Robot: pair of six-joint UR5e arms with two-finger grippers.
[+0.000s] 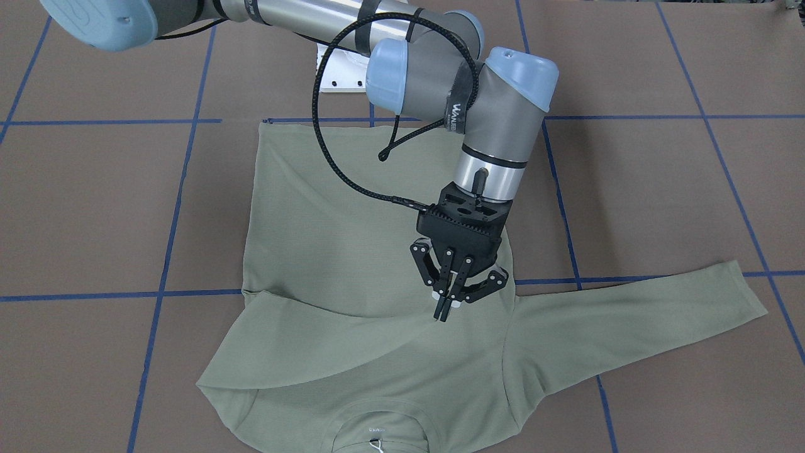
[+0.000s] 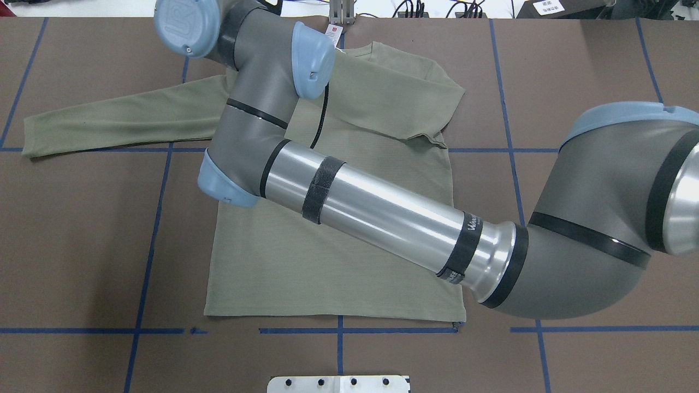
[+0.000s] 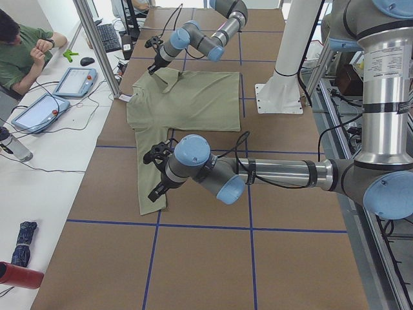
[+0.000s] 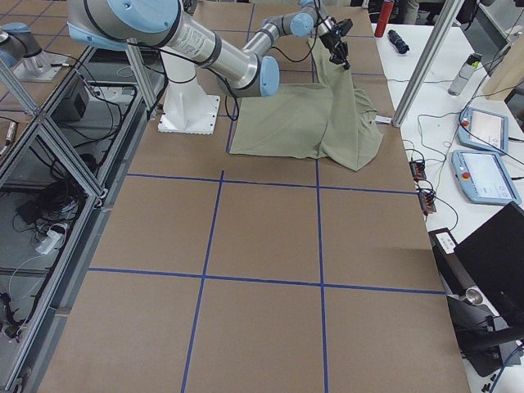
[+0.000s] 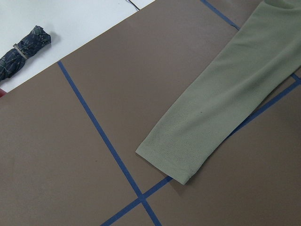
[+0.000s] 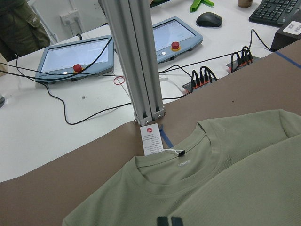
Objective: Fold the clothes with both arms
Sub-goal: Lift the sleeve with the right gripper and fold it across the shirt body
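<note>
The clothes are one sage-green long-sleeved shirt (image 1: 352,251) lying flat on the brown table, its collar (image 6: 178,162) and white hang tag (image 6: 150,139) towards the operators' side. My right arm reaches across the shirt's body (image 2: 327,262). The right gripper (image 1: 443,311) is shut on the shirt's right sleeve, which is drawn across the chest and lifted (image 4: 348,106). The other sleeve (image 1: 660,314) lies stretched out straight, its cuff (image 5: 174,160) flat on the table. The left gripper (image 3: 153,192) hovers near that cuff. It shows only in the exterior left view, and it is open.
The white base pedestal (image 2: 338,383) stands at the robot's edge of the table. Beyond the collar are an aluminium post (image 6: 136,61), teach pendants (image 6: 77,56) and cables on a white bench. A person (image 3: 22,51) sits there. A folded umbrella (image 5: 26,47) lies past the table's left end.
</note>
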